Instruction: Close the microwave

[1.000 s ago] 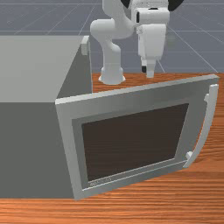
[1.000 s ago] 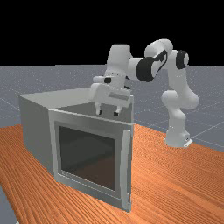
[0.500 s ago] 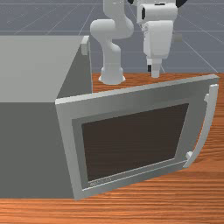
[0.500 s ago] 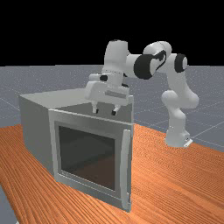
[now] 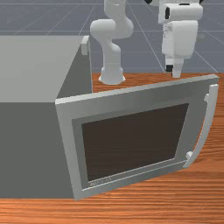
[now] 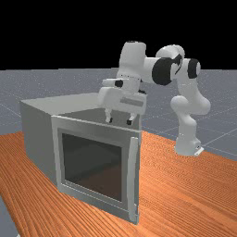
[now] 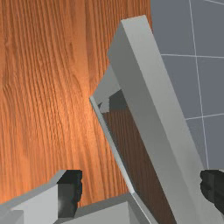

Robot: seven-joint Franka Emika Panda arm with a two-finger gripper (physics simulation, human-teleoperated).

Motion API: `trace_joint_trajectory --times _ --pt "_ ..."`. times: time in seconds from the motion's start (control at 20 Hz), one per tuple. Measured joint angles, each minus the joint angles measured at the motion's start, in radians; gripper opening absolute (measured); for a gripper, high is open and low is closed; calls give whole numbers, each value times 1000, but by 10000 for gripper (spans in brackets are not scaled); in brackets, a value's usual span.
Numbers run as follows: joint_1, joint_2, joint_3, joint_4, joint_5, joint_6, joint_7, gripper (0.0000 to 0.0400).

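**Gripper point(image 6: 120, 121), fingers wide apart and empty, near the top edge of an open microwave door point(image 5: 131, 99)**

Flat-sided grey microwave body point(image 5: 28, 148), cropped by the front view's left edge. On the slab-like door, a smooth dark rectangular window point(image 5: 133, 142) and a bowed bar handle point(image 5: 211, 107). Underneath, an orange-brown wooden table point(image 5: 153, 210) with streaky grain. Behind the door in the front view, a hidden cavity.

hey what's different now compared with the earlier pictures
The claw has moved toward the front view's right, toward the side with the handle. Nothing was gripped or released. The claw, the door and the microwave body stayed open, ajar and put, respectively.
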State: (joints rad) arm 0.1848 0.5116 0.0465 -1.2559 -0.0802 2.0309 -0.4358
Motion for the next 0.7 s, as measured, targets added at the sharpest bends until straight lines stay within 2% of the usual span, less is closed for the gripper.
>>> trace_joint_trajectory --times 0.2,0.4,0.7 --pt "33 28 4 46 -13 -19 37 400" --pt "31 90 15 146 -6 -55 -11 400" --pt "25 103 10 171 -6 -61 -8 400"
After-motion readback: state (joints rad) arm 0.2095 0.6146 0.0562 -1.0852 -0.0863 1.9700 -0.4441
